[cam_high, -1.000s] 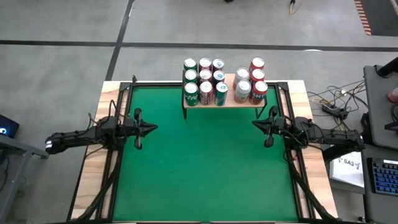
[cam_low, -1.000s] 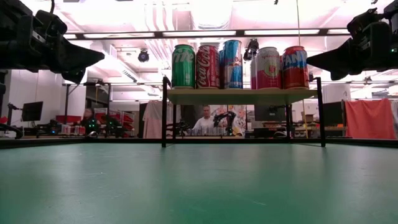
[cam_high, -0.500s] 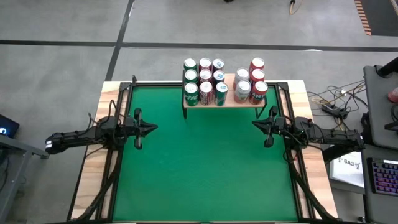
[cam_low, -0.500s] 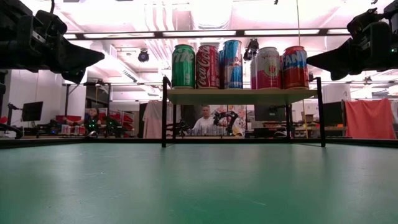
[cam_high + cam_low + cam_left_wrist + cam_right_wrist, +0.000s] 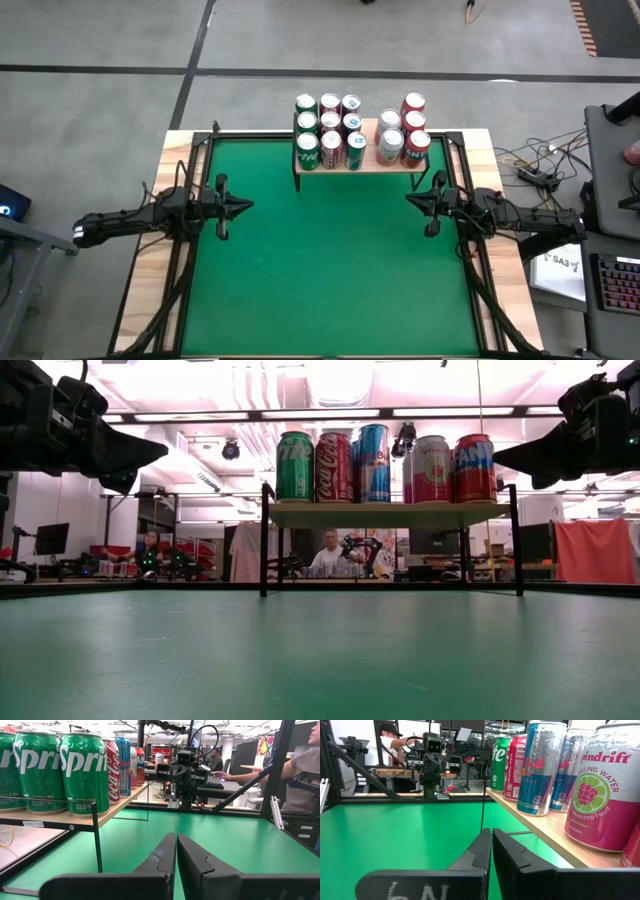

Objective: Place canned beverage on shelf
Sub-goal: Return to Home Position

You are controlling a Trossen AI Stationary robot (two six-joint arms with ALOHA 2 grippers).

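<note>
The shelf (image 5: 362,163), a light wooden board on thin black legs, stands at the table's far edge. Several cans stand upright on it: green, red and blue ones at its left (image 5: 330,133), pink and red ones at its right (image 5: 404,132). In the low view the cans (image 5: 385,464) line the board (image 5: 390,514). My left gripper (image 5: 246,206) is shut and empty above the table's left side. My right gripper (image 5: 409,201) is shut and empty above the right side, near the shelf's right leg. The two point at each other.
The green felt tabletop (image 5: 320,270) lies between the arms. Black frame rails (image 5: 190,170) run along both table sides. People sit at desks beyond the table (image 5: 328,552). Cables and a keyboard lie off the table's right (image 5: 540,175).
</note>
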